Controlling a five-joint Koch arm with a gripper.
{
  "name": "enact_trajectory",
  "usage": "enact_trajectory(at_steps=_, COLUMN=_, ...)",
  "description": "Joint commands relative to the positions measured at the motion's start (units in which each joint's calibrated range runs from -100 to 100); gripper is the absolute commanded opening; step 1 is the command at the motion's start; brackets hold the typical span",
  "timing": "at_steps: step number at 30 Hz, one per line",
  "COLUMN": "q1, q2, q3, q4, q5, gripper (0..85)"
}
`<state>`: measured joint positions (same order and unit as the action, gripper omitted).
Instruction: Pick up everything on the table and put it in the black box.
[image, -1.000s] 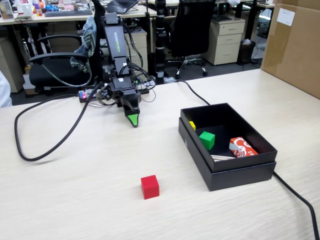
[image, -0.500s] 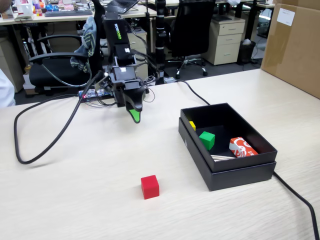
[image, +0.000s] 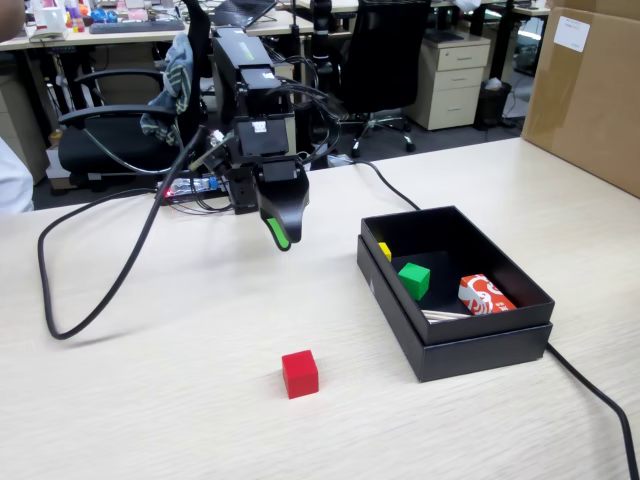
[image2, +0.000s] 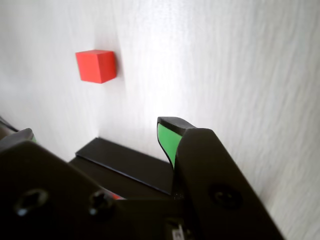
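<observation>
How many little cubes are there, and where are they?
3. A red cube sits on the table, in front of the black box. A green cube lies inside the box, and a yellow one peeks out at its far corner. The box walls may hide more.

Bare table (image: 200, 340) all around the red cube (image: 300, 373); black box (image: 455, 335) well right.

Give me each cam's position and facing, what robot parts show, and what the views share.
Fixed view: stands off the near edge of the table, raised, facing the arm; whole arm and tool show, black box at right.
Wrist view: rides on the arm, tilted down at the table; only the tool shows, green-lined tips apart.
Shared: red cube, black box edge, tabletop.
</observation>
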<state>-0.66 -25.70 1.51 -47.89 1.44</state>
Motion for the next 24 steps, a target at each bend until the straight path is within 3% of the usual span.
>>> enact_trajectory(at_steps=1, q1=-0.3, q2=9.1, q3=11.4, q4=-3.9, q5=0.4, gripper=47.5)
enact_trajectory(at_steps=10, q1=-1.4, q2=39.2, q3=37.6, q4=-4.8, q5=0.3, gripper=44.9)
enact_trajectory(at_steps=24, q1=-1.8, q2=57.2, q3=48.0, q4=-4.8, q5=0.0, gripper=44.9)
